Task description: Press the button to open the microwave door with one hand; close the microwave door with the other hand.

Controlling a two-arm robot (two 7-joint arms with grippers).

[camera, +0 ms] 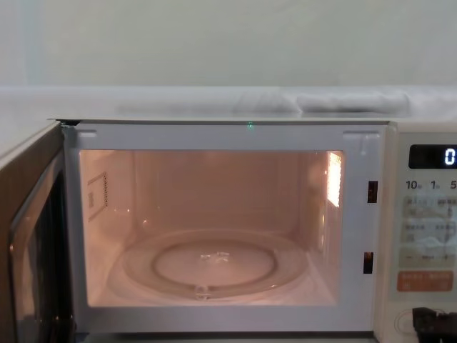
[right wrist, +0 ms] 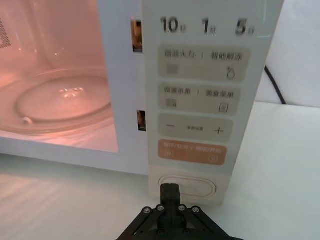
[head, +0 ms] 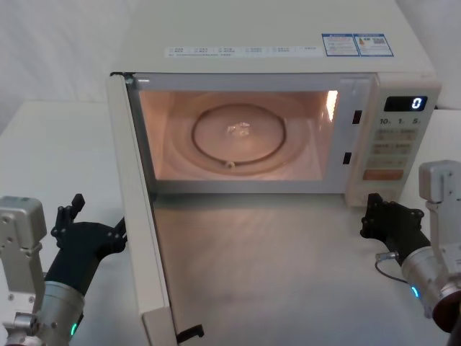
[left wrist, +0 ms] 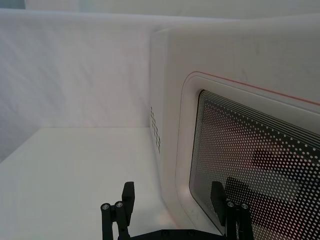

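The microwave door (head: 137,231) stands swung wide open toward me on the left, and the lit cavity (head: 238,137) with its glass turntable is exposed. My left gripper (head: 97,216) is open beside the door's outer face (left wrist: 250,150). One of its fingers (left wrist: 217,197) is in front of the dotted window and the other finger (left wrist: 127,197) is out to the side. My right gripper (right wrist: 169,192) is shut, its tip just in front of the wide cream button (right wrist: 197,187) at the bottom of the control panel. I cannot tell whether it touches. The door (camera: 32,243) fills the chest view's left edge.
The control panel (right wrist: 197,100) holds an orange key (right wrist: 192,152) above the button and pale keys higher up. The display (head: 414,103) reads 0. White table (head: 43,144) extends left of the microwave. A black cable (right wrist: 272,85) runs behind at the right.
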